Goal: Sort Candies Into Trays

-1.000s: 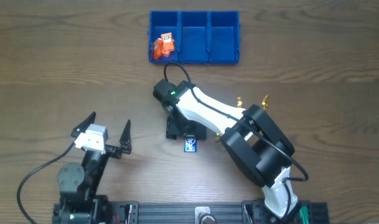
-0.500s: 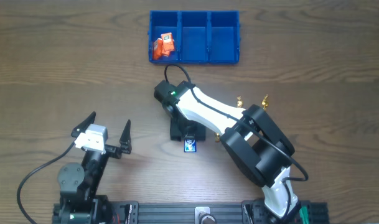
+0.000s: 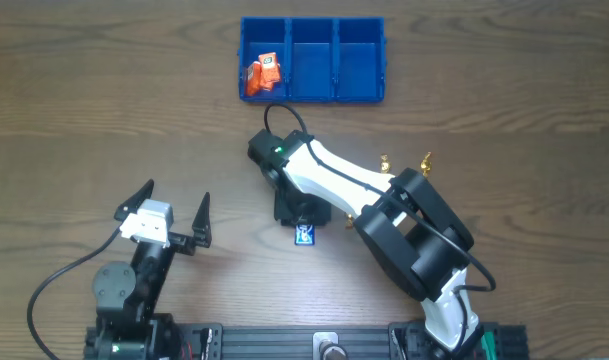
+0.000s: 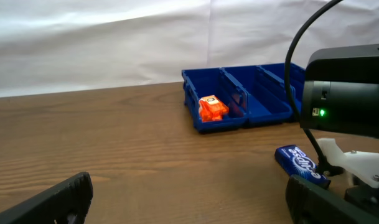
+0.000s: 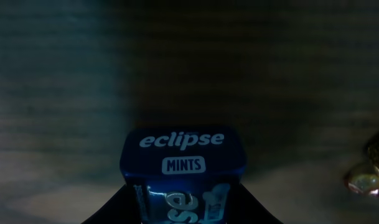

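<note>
Black left gripper (image 3: pixel 177 192) sits lower left, fingers spread wide, holding nothing. At centre, the right gripper (image 3: pixel 304 225) is closed narrowly on the sides of the blue mint tin (image 3: pixel 305 236), low at the table. Judged step: pickup. Next comes a lift and a carry to the bare table just below the blue tray (image 3: pixel 312 98), upper centre, whose left cell holds orange candies (image 3: pixel 263 73). Gold candies (image 3: pixel 426 158) lie to the right. The right wrist view gives finger contact, which the arm hides from above; the top view supplies the route.
</note>
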